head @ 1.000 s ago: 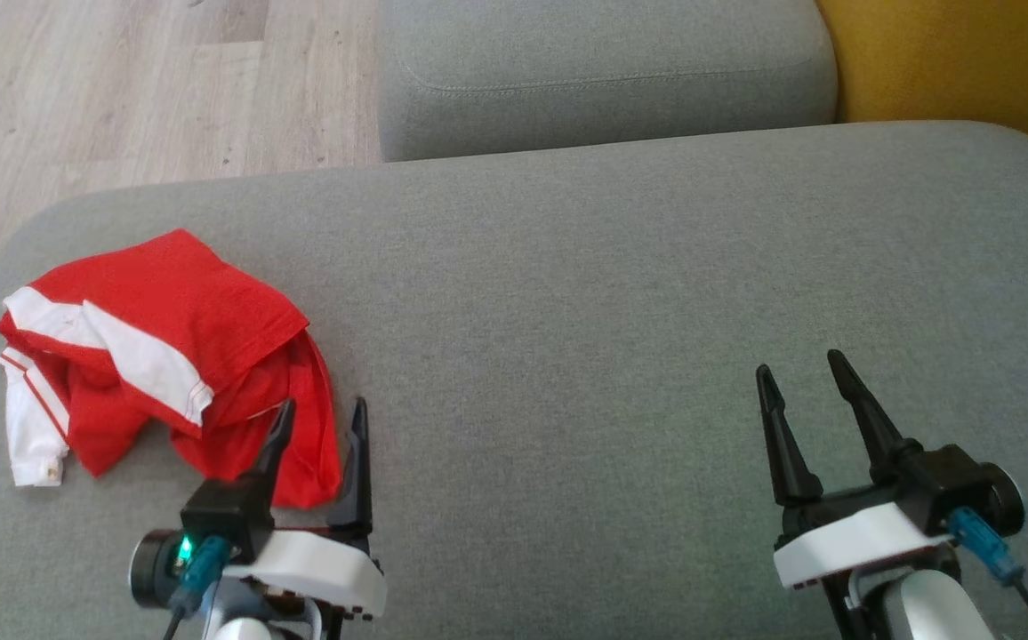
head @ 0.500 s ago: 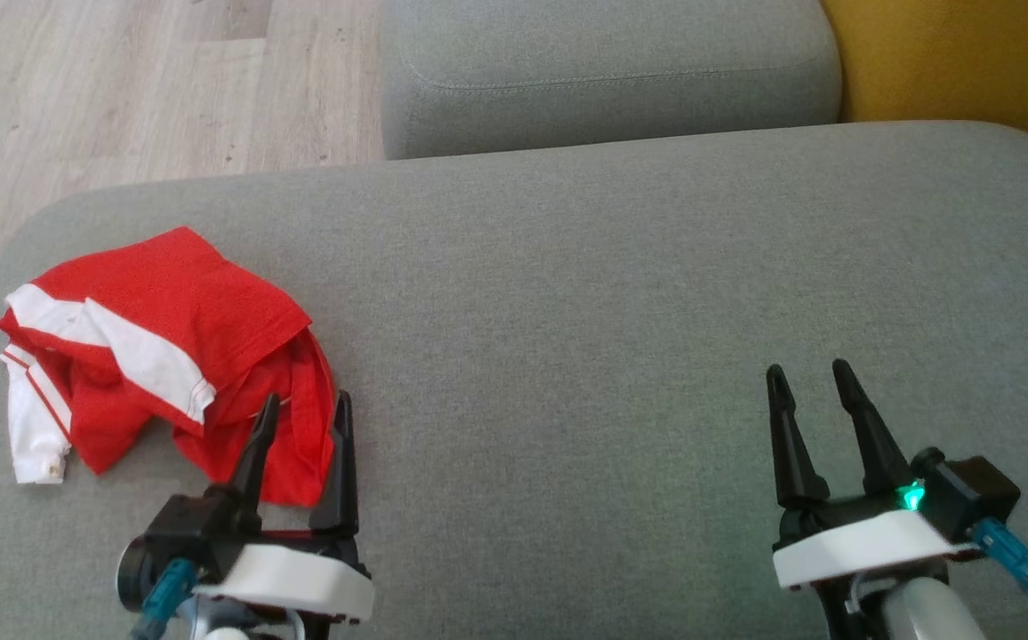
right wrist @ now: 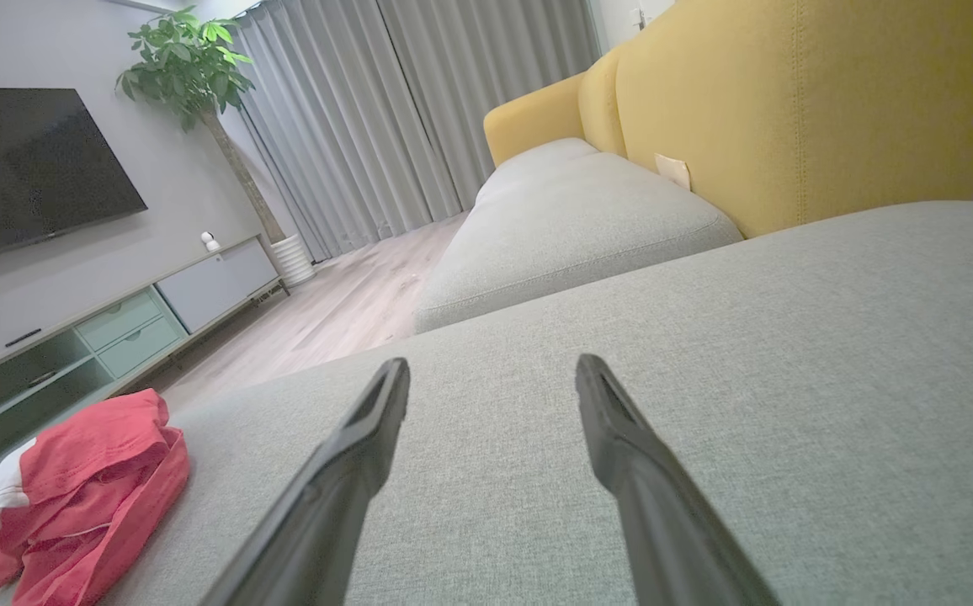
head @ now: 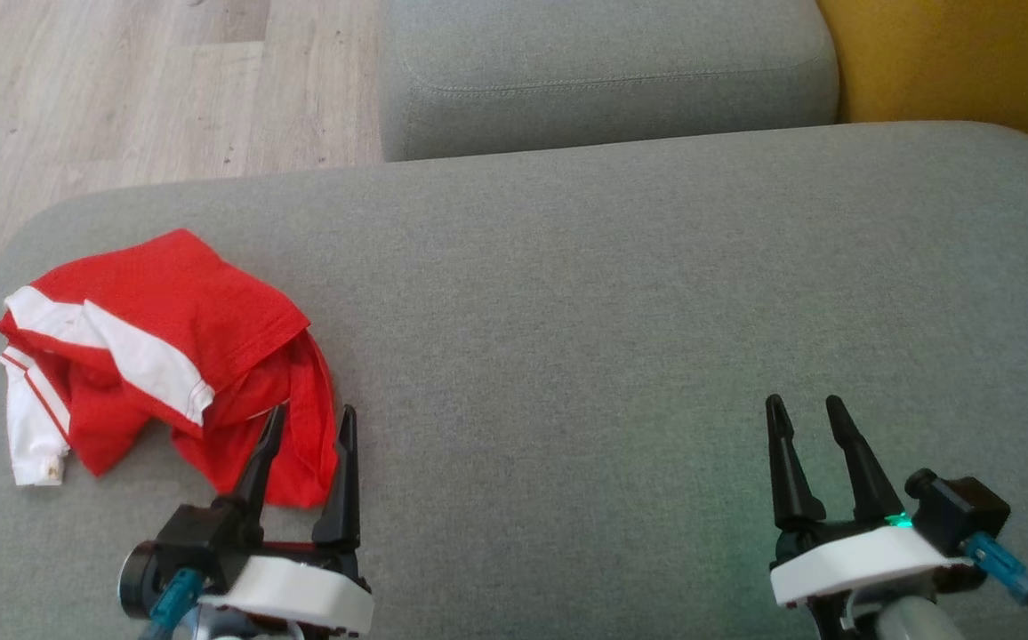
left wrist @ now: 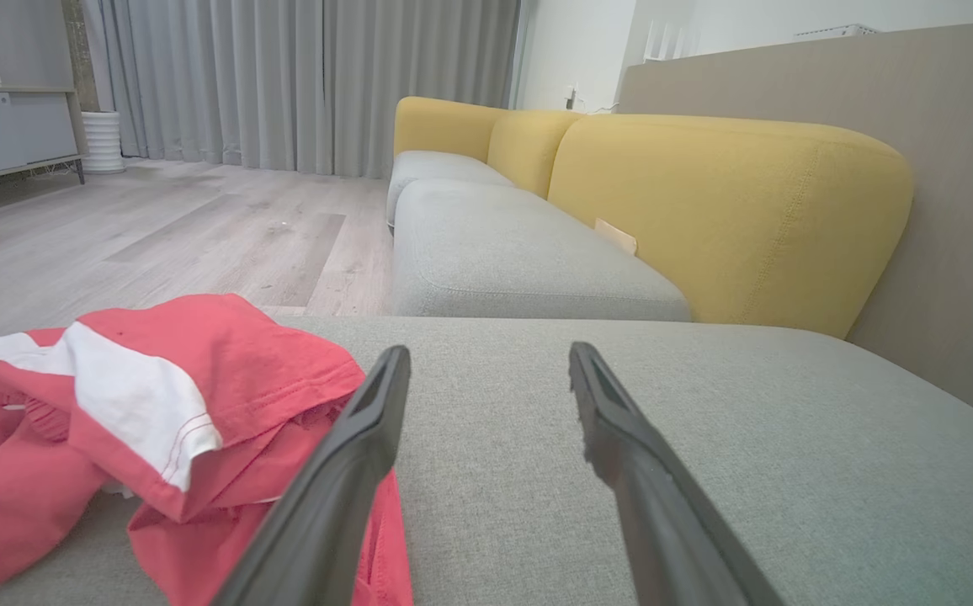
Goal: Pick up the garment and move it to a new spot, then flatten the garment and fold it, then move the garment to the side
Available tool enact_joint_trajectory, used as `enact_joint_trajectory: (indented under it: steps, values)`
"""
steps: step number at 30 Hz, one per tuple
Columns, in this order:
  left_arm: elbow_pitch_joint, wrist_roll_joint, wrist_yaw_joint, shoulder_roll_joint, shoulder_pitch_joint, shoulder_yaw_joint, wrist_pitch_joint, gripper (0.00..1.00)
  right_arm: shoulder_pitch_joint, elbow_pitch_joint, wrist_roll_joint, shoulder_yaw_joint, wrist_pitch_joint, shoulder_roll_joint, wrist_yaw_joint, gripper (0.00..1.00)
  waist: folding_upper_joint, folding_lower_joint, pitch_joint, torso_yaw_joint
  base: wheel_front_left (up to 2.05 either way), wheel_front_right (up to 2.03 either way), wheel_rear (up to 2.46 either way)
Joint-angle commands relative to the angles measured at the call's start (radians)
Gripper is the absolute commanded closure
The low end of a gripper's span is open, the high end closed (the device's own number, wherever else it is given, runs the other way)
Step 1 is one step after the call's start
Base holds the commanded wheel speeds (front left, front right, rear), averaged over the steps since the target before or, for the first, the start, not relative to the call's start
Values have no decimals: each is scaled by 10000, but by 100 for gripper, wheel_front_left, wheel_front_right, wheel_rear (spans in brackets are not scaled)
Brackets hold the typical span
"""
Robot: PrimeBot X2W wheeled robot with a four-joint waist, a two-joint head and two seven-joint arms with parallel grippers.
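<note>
Garment: crumpled red fabric jersey with white short sleeves edged in red stripes. It is heaped at the left end of the grey fabric sofa seat cushion, close to its rounded edge, with the pale wood-plank floor beyond. No lettering shows in the heap.

Left gripper: jaws spread, nothing between them. It sits at the heap's near-right hem. In the head view its tips overlap the red cloth, but I can't tell whether it is touching or hovering. Right gripper: also spread and empty, well apart from the cloth over bare cushion.

Risks as I read them:
- Closing on that hem probably catches one loose layer. The rest would trail and drag, and the garment would land in the new spot just as bunched.
- Pinching deeper could grab several layers plus a sleeve, making it hard to flatten afterwards.
- Coming in low, the fingers could plough the heap leftward instead of getting under it. There is little cushion left on that side, so it could slide to the floor.
- Fingertips may snag the cushion weave if driven down hard.
</note>
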Motion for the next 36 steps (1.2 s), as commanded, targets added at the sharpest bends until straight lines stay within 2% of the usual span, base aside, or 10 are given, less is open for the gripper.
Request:
enact_joint_trajectory:
  steps: [1,11,26,36]
  values:
    - [-305,-45,40,-71,-339,316,-122,0,-419,-263,54,212,-137,-79,-9,0,0,0,11,3,0,0,0]
    - [-133,7,263,-73,-388,290,-122,0,-434,-253,44,192,-137,-79,-9,0,0,0,121,334,0,0,0]
    - [-172,192,304,-73,-529,569,-122,0,-550,-64,17,675,-138,-79,-9,0,0,0,464,2114,0,0,0]
    - [-174,253,333,-74,-518,673,-122,0,-656,124,240,1145,-138,-79,-9,0,0,0,434,2944,0,0,0]
